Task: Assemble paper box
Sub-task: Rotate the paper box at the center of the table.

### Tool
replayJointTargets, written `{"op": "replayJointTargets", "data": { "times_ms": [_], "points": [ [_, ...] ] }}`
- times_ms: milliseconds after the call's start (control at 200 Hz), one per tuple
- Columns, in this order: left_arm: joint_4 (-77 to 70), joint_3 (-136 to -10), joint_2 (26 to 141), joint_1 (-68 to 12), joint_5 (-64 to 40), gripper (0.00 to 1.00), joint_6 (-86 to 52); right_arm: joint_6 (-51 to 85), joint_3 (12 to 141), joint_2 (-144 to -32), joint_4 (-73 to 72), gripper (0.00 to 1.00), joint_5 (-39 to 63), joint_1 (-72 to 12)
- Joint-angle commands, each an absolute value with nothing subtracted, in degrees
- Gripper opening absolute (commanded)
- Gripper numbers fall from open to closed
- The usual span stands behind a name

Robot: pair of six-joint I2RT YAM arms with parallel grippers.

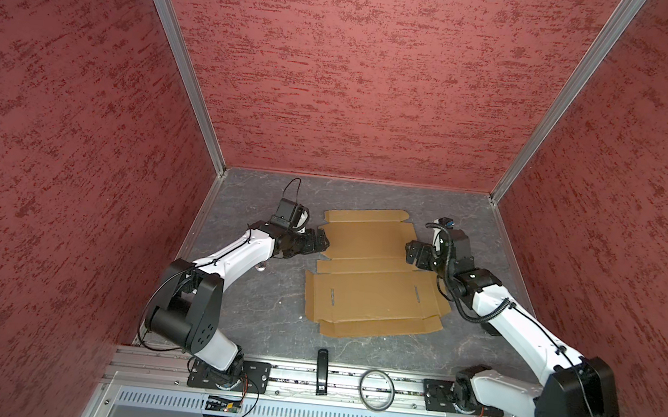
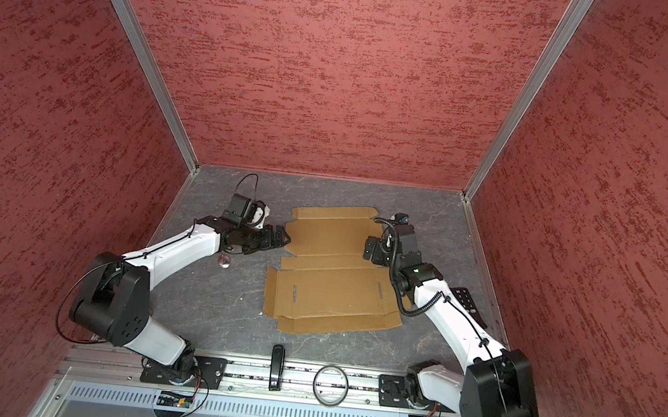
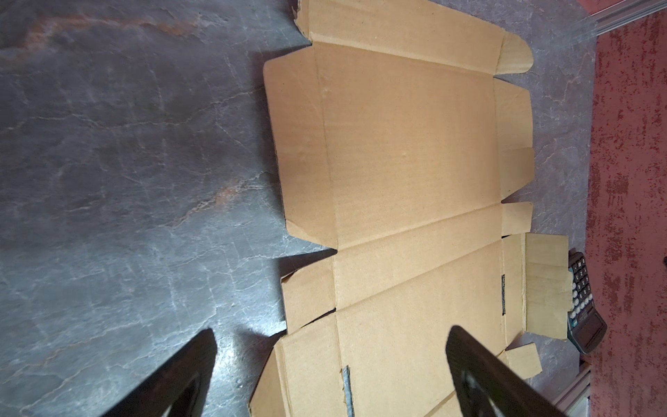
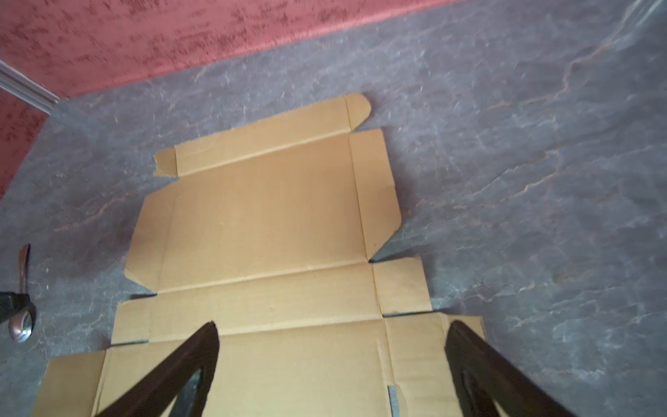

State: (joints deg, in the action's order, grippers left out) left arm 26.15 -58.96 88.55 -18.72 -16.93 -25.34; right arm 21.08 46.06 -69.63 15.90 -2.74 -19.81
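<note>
The paper box [image 1: 372, 271] [image 2: 335, 268] lies flat on the grey tabletop as an unfolded tan cardboard sheet with flaps, creases and two slots. My left gripper [image 1: 323, 242] [image 2: 285, 236] hovers at the sheet's left edge, open and empty. In the left wrist view the gripper [image 3: 332, 330] has its fingers spread over the sheet [image 3: 408, 162]. My right gripper [image 1: 409, 254] [image 2: 368, 250] is at the sheet's right edge, also open and holding nothing. Seen from the right wrist, this gripper [image 4: 332, 324] stands wide above the cardboard [image 4: 267, 224].
A black calculator [image 3: 584, 307] [image 2: 467, 306] lies right of the sheet, partly under the right arm. A metal spoon [image 4: 22, 310] [image 2: 225, 261] lies under the left arm. A black bar [image 1: 321, 371] and a ring [image 1: 376, 390] sit on the front rail. Red walls enclose three sides.
</note>
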Motion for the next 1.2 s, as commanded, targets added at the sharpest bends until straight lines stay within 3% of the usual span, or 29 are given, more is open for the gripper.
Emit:
{"op": "replayJointTargets", "data": {
  "times_ms": [0, 441, 1197],
  "points": [
    [27.04, -60.61, 89.68, -19.11, -18.12, 0.98, -26.27, 22.39, 46.39, -68.82, 17.72, 0.99, -0.69, -20.13],
    [26.97, -64.52, 97.35, -19.49, -20.08, 0.83, -26.98, 23.16, 46.45, -69.61, 19.83, 0.87, 1.8, -20.32],
    [18.57, -66.18, 106.69, -17.25, -21.69, 0.71, -26.81, 24.43, 44.85, -72.64, 13.53, 0.81, 6.14, -20.93]
  ]
}}
